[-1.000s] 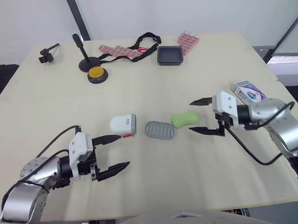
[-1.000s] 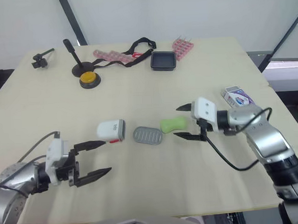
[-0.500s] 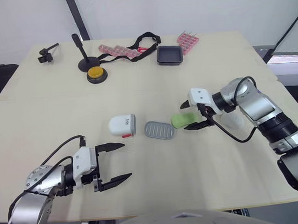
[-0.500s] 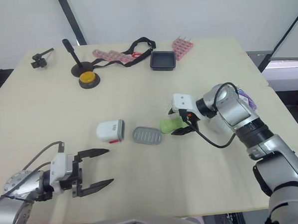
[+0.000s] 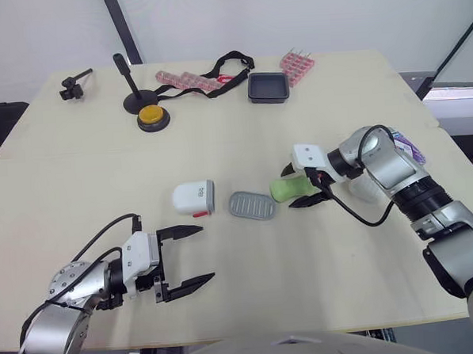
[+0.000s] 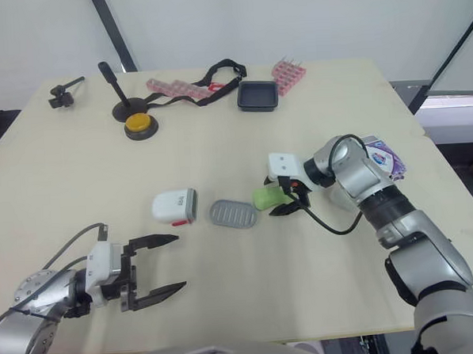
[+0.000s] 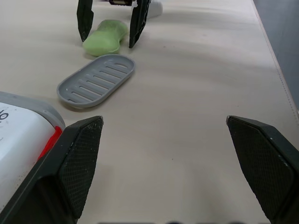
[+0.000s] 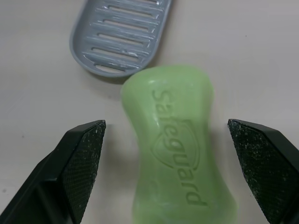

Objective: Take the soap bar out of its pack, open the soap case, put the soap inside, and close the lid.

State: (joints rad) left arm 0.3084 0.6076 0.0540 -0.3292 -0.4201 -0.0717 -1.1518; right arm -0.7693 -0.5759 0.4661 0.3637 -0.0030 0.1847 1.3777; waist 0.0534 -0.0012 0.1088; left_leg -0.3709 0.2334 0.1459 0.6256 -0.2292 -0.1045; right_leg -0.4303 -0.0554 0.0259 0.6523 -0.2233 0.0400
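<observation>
Straddling soap bar [image 8: 175,140], my right pincer [image 5: 289,188] wide open, gripping nothing; left pincer [image 5: 205,252] agape, empty, near counter [image 5: 306,288] front edge. Right wrist view reads Safeguard.

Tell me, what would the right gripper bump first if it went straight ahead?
The soap, probably: it lies between the right gripper's open fingers. The tray comes just after it.

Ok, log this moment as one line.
right gripper open, straddling green soap bar | left gripper open, holding nothing | grey slotted tray empty
</observation>
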